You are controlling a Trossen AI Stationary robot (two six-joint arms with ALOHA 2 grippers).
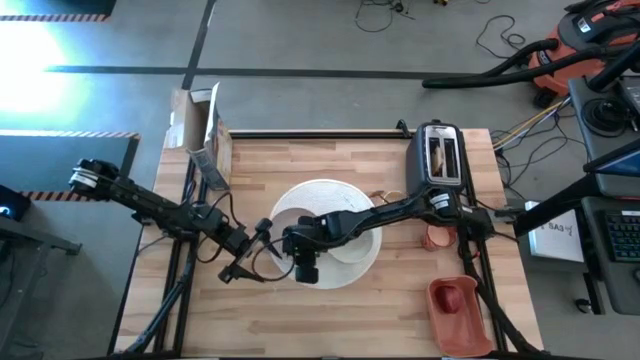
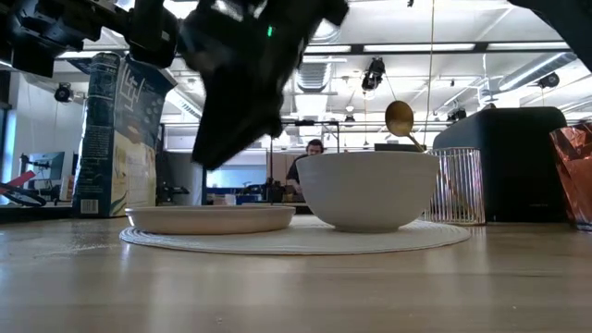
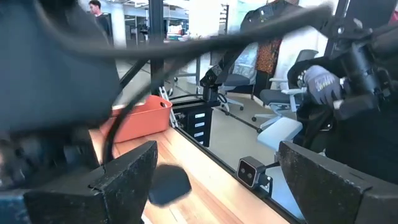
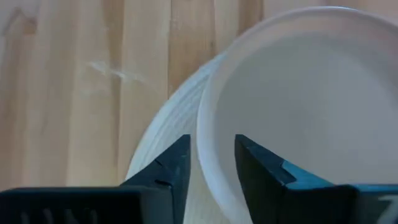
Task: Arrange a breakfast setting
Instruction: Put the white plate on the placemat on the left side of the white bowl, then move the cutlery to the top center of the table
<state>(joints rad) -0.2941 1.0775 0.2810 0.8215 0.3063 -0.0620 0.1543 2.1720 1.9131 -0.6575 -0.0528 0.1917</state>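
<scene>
Right gripper point(image 4: 211, 155): over the plate's point(image 4: 311, 106) edge, jaws slightly parted astride the rim, no firm hold visible
Left gripper point(image 1: 238, 262): low over the counter point(image 1: 260, 170) beside the mat point(image 2: 296, 239), jaws wide, holding nothing
Plate: flat on the round mat, mid-counter
Bowl point(image 2: 367, 190): on the mat beside the plate, spoon point(image 2: 401, 120) inside
Toaster point(image 1: 440, 155): back corner

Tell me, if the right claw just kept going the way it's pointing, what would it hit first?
Probably the rim of the white plate: the right gripper points down with one finger on each side of it.
</scene>
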